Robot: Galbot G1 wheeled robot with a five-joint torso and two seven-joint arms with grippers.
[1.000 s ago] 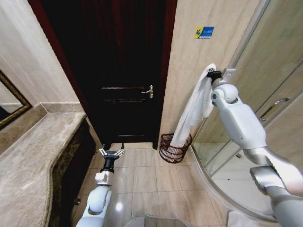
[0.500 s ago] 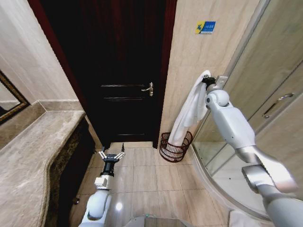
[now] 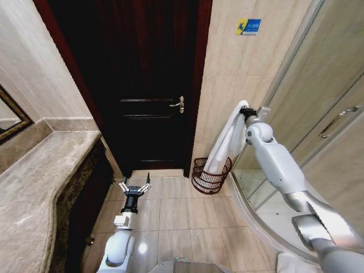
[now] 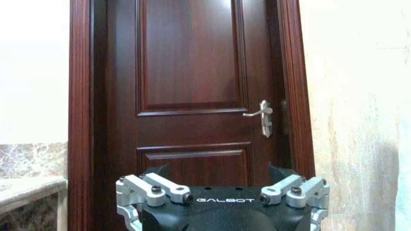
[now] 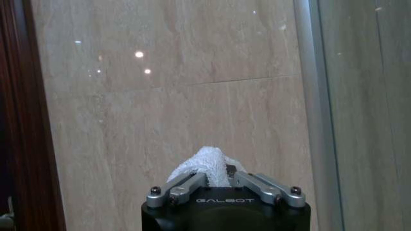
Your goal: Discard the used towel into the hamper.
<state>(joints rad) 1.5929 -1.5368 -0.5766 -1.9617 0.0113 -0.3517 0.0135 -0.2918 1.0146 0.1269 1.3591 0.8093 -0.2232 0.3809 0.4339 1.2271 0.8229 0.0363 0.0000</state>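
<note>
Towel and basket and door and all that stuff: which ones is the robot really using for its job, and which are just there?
For the job:
- towel, white, hanging from the right gripper, its low end in the basket
- basket on the floor by the wall

Just there:
- door, closed
- stone counter
- glass shower wall
- blue sign
- left gripper, open, low over the floor

Fluffy terry-cloth towel (image 3: 226, 143), thin wire hamper (image 3: 210, 176), glossy wooden door (image 3: 149, 85).
</note>
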